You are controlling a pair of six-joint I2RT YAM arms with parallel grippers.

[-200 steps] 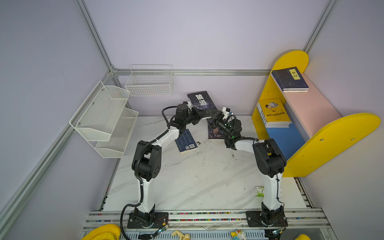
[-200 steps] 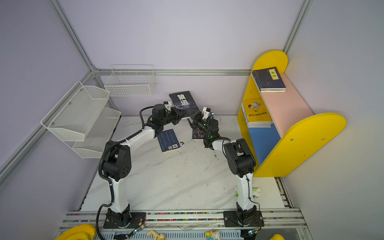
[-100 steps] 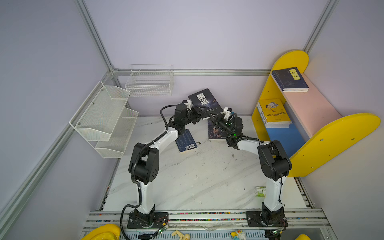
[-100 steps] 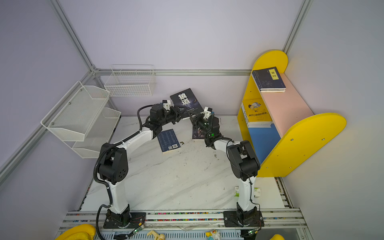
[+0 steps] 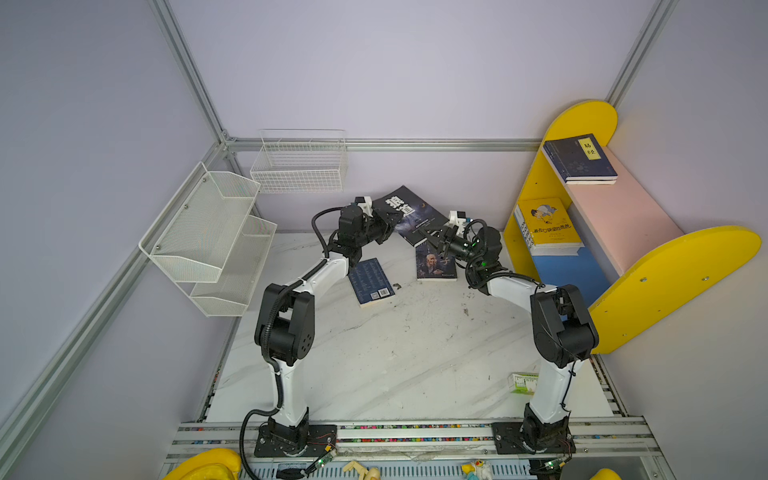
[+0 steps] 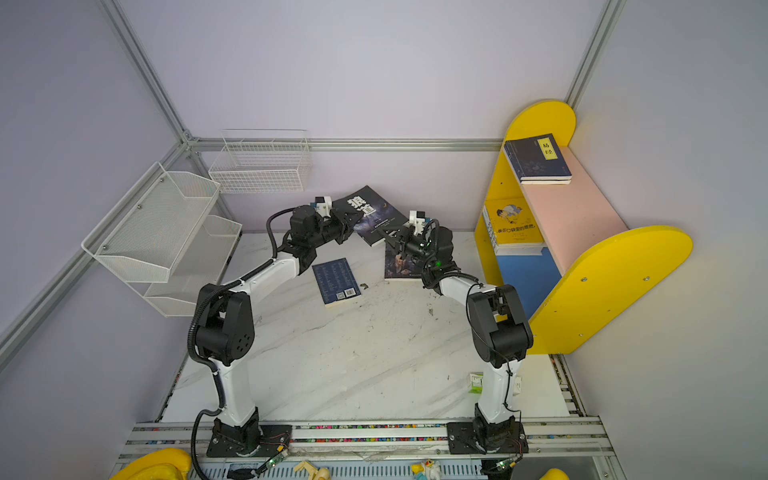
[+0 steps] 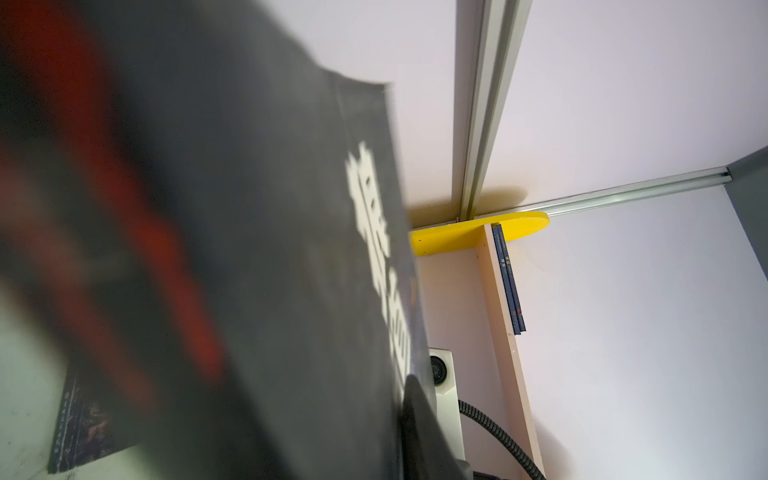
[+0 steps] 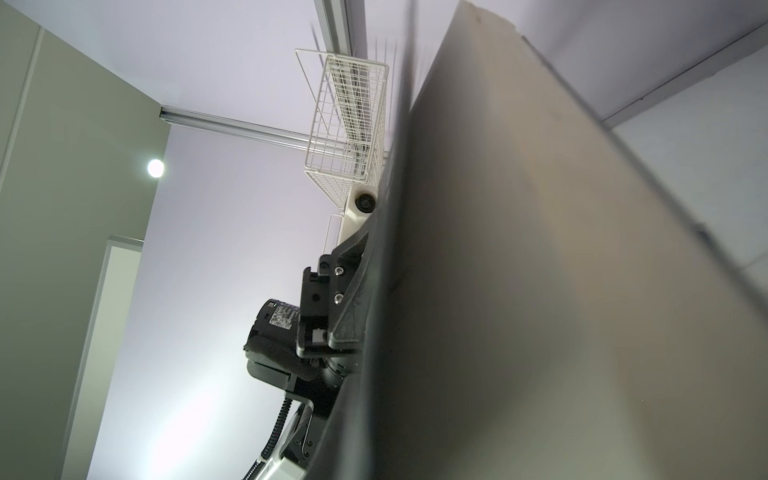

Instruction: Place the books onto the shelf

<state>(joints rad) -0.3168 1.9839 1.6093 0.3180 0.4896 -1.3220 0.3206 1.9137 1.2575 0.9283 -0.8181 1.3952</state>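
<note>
Dark book [image 5: 409, 212] up off the table [image 5: 395, 353], upper centre of frame, tilted. Left gripper [image 5: 387, 225] and right gripper [image 5: 429, 240] both pinch its edges. Shelf [image 5: 623, 216] at right. Risk: arms pulling unevenly could bend or tear the cover, or slip it loose.

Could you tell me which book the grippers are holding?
The dark book with the big white title, clamped between the left gripper and right gripper; the others lie flat.

Lilac walls [image 5: 415, 62], marble tbl [image 5: 395, 353], wire basket [image 5: 299, 166]
</note>
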